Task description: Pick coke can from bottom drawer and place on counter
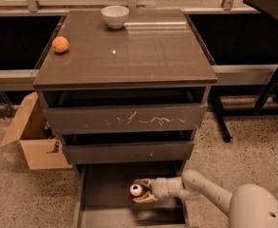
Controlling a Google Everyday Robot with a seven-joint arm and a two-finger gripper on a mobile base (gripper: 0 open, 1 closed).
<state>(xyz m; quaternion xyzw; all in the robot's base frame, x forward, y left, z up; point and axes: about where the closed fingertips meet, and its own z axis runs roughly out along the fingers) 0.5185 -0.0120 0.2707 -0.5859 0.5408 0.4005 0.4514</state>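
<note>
The bottom drawer (105, 186) is pulled open at the foot of the cabinet. The coke can (135, 190), small and red with its silver top facing the camera, is held in the drawer's middle. My gripper (136, 191) reaches in from the right, low inside the drawer, with one finger above the can and one below it, closed against its sides. The can is lifted off the drawer's bottom. The counter (138, 56) is the glossy dark top slab well above.
An orange (60, 44) lies at the counter's left edge and a white bowl (115, 16) at its back. The upper two drawers stand slightly ajar. An open cardboard box (32, 137) sits on the floor left of the cabinet. Black table legs (266, 91) stand at right.
</note>
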